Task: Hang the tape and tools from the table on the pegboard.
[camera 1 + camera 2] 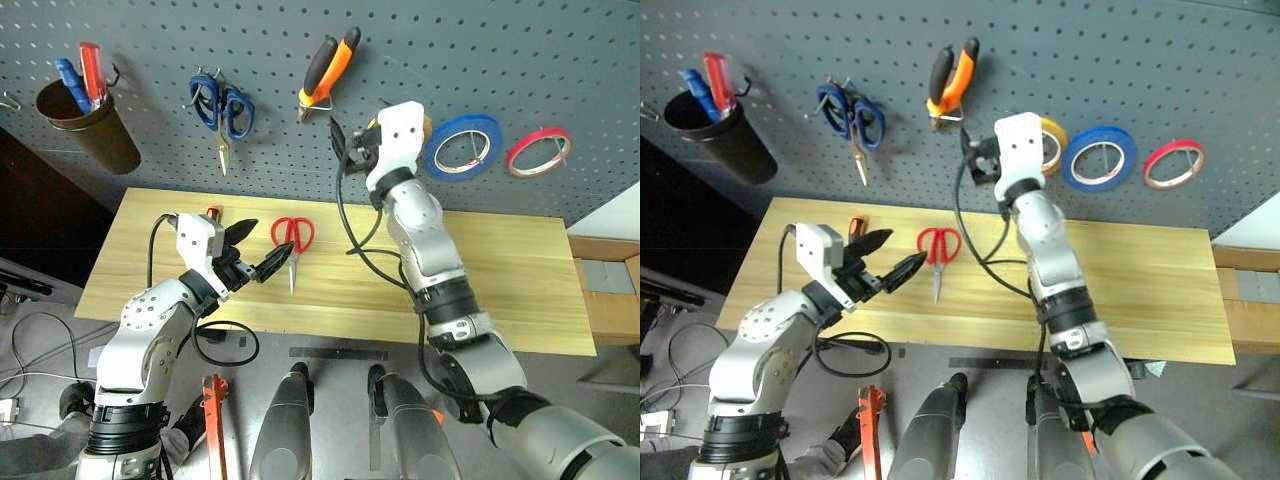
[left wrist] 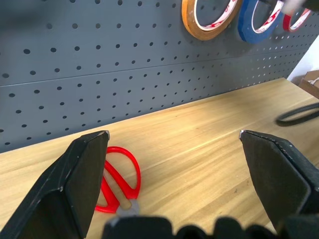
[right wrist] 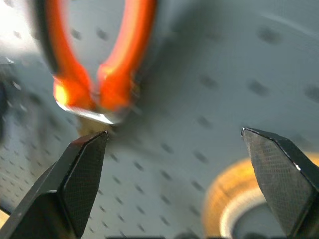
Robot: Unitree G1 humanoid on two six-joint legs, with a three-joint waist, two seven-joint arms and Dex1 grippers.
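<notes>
The dark blue tape (image 1: 463,146) hangs on the grey pegboard (image 1: 520,60), with the orange-and-black pliers (image 1: 328,72) on a hook further left. My right gripper (image 3: 174,132) is raised against the board just below and right of the pliers (image 3: 112,89), open and holding nothing. The red-handled scissors (image 1: 293,252) lie on the wooden table (image 1: 500,270), blades toward me. My left gripper (image 1: 262,248) hovers just left of them, level and open, with the red handles (image 2: 113,191) beside its left finger.
On the board also hang blue-handled scissors (image 1: 222,110), a dark cup (image 1: 90,130) with a blue and a red item in it, a red roll (image 1: 538,151) and a yellow roll (image 2: 192,22) partly behind my right hand. A small orange-tipped item (image 1: 213,211) lies behind my left hand. A box (image 1: 610,290) stands right of the table.
</notes>
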